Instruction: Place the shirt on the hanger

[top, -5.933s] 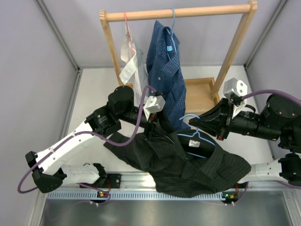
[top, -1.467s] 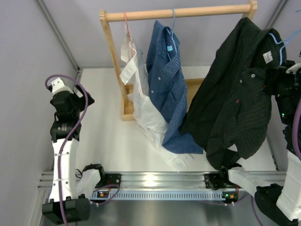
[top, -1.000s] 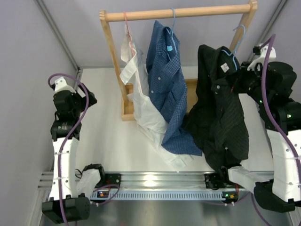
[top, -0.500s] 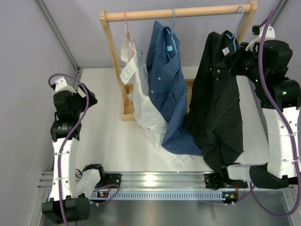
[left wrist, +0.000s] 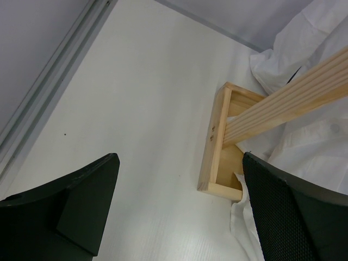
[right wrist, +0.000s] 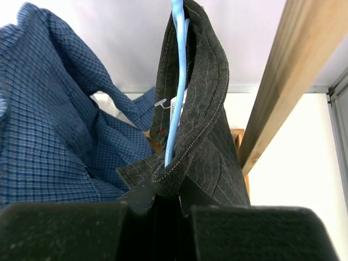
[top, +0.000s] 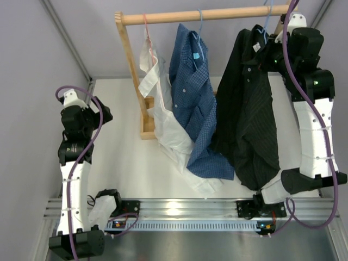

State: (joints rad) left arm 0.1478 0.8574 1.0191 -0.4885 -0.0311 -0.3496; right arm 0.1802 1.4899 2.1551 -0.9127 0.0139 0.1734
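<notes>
While our right gripper (right wrist: 166, 204) is clamped together on the shirt (top: 251, 109) at the collar fold, with the hanger (right wrist: 176, 81) running up out of that fold, the garment hangs full length below the right end of the rail (top: 206, 15). We judge the grip sits there so that cloth and hanger travel as one and the shirt cannot slide off its shoulders while the hook is brought to the rail. The hook shows at the rail's right end in the top view, but we cannot tell whether it is seated over the wood or only beside it.

Our left gripper (left wrist: 179, 163) stands with its jaws wide apart and holds nothing. It is parked out beyond the rail's left end, above the bare table (top: 119, 141), probably to stay clear of the hanging.

The blue checked shirt (top: 193, 81) hangs at mid-rail. Its hem touches or overlaps the black shirt's lower edge, so the two could drag on each other. The white garment (top: 163, 114) hangs nearer the rail's left end on a pink hanger (top: 145, 22).

The rack's slanted post (right wrist: 277, 81), which carries the rail's right end, stands just beside the collar. That leaves us a narrow slot between it and the checked shirt.
</notes>
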